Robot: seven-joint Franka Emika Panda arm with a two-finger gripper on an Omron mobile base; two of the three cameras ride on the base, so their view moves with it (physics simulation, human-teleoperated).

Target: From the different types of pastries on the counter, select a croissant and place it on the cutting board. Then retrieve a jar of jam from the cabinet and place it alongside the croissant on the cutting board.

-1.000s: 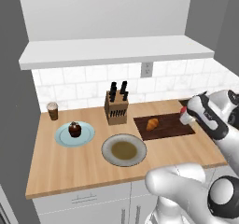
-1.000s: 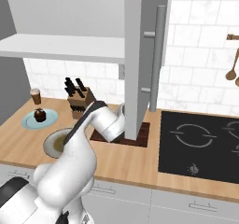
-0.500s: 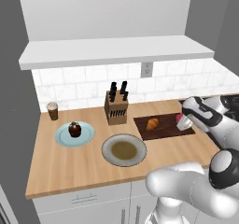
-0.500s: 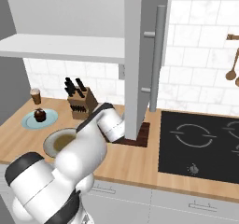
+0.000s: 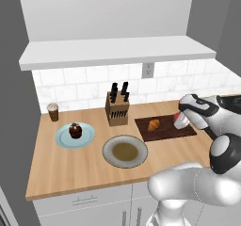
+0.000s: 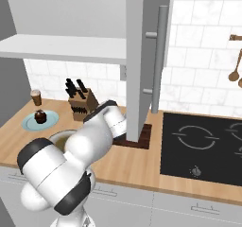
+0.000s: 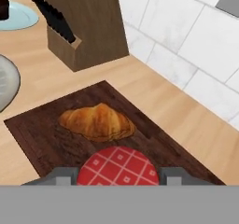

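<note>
Coffee cup point(image 5: 52, 111): upright at the far left of the counter point(image 5: 66, 166), near the tiled wall.
Cupcake point(image 5: 75, 130): upright on a pale blue plate point(image 5: 62, 138), just right of the cup.
Round plate point(image 5: 124, 151): grey-brown, nearer the front edge, between the blue plate and the board.
Knife block point(image 5: 117, 108): stands behind the round plate, just left of the board; handles lean forward, away from the wall.
Cutting board point(image 5: 164, 129): dark, lying flat, long axis running left to right along the counter.
Croissant point(image 5: 154, 125): lies on the left half of the board. In the hand view its long axis runs at an angle to the board's length, tips curving slightly toward the camera point(image 7: 97, 121).
Jar of jam point(image 5: 180, 120): at the right part of the board, right of the croissant and apart from it. In the hand view its red checked face point(image 7: 118, 168) sits between the finger tips, just short of the croissant. Whether it rests on the board cannot be told.
Gripper point(image 5: 181, 122): clamped on the jar, one grey fingertip at each side in the hand view.
Change from a second ago: the jar and hand stood higher and further right, above the board's right end; now they sit lower and closer to the croissant. Croissant, board, plates and cup are as they were.
</note>
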